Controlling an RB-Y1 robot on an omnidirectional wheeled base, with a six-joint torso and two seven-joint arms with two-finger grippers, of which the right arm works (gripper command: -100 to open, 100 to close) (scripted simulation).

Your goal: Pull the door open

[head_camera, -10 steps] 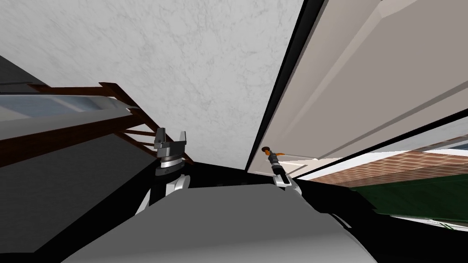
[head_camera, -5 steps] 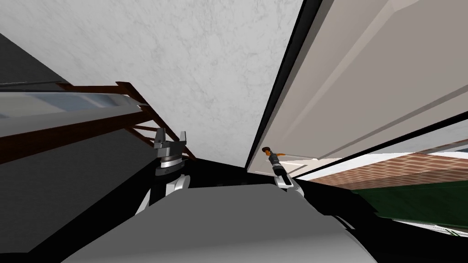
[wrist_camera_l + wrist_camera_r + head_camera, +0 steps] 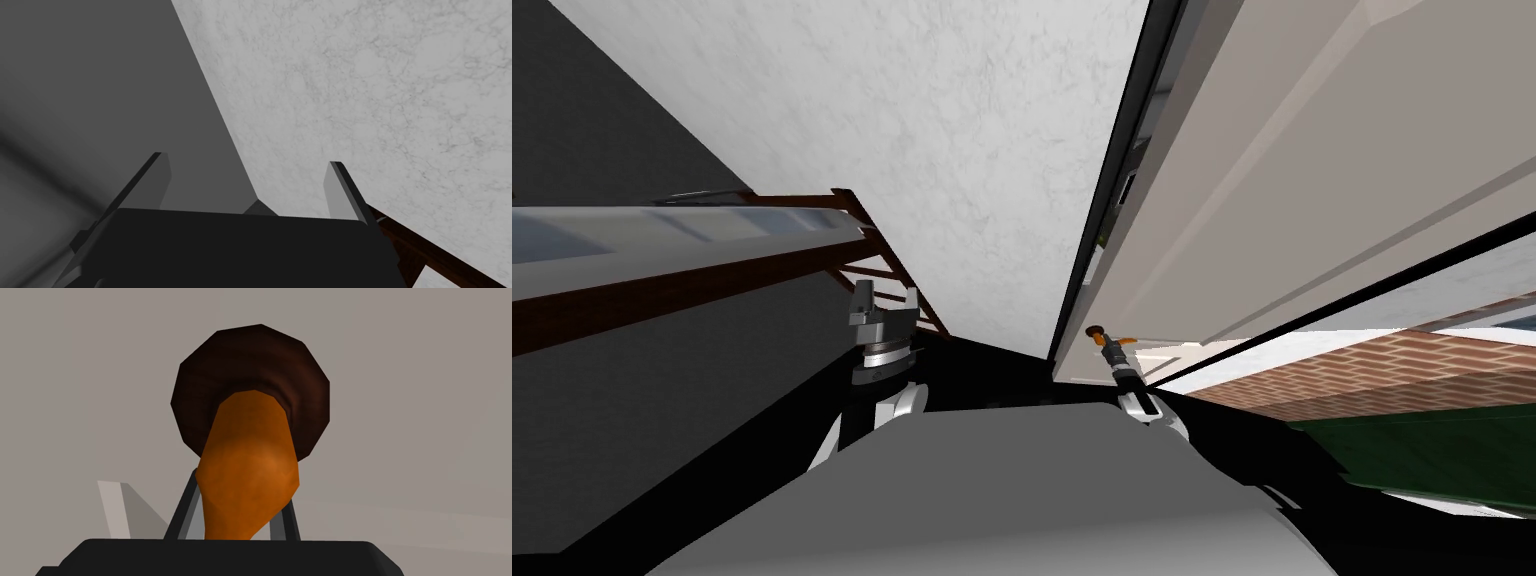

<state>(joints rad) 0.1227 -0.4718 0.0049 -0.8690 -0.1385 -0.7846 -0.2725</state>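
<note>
The likely heavy beige panelled door's [image 3: 1312, 180] orange lever handle [image 3: 247, 478], six o'clock of its dark rose [image 3: 250, 358], is being clamped by the right claw [image 3: 235, 513]; the left claw [image 3: 247, 172] is being held open, empty.

Flat, even rendered light, source unclear. Brightest on the marbled white wall [image 3: 942, 130]; dull on the neighbouring grey wall [image 3: 572, 120], crossed in the left wrist view by a soft, darker diagonal band. Beige door [image 3: 1312, 150] evenly lit, paler along its panel edges. Gentle sheen on the orange handle [image 3: 247, 473], deep shade on its dark brown rose [image 3: 250, 363]. Strong wide-lens splay in the head view: straight edges fanning to the corners, whole scene rolled.
</note>
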